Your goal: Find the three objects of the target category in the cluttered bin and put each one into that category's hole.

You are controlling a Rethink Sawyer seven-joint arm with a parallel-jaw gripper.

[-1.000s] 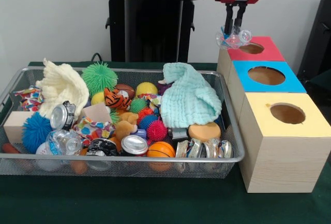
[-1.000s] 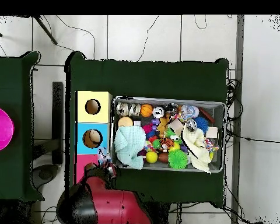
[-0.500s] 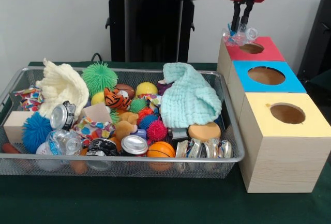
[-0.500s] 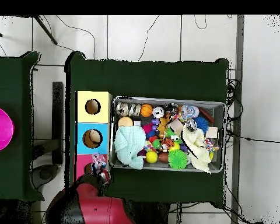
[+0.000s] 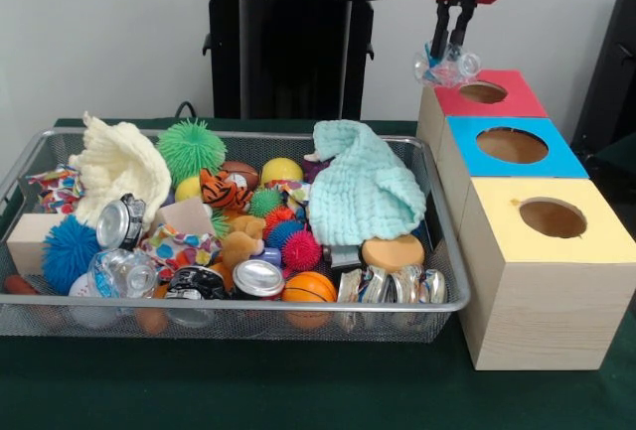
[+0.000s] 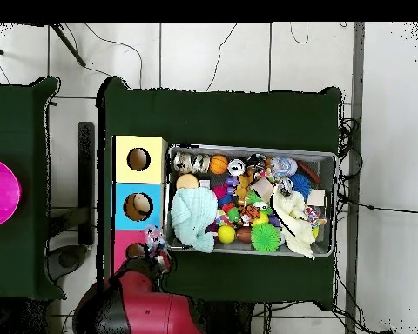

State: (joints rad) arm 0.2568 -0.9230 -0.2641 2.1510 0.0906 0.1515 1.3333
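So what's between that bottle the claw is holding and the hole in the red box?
Nothing but air. In the front view the bottle, held by the gripper, hangs just left of and above the hole, over the red top's corner.

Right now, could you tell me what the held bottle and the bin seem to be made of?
The bottle in the gripper looks like thin clear plastic: see-through and crumpled. The bin looks like silver wire mesh, since its contents show through the walls.

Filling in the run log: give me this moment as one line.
gripper: shut on water bottle | position: above left edge of red-topped box | hole: not yet entered | second bottle: in bin
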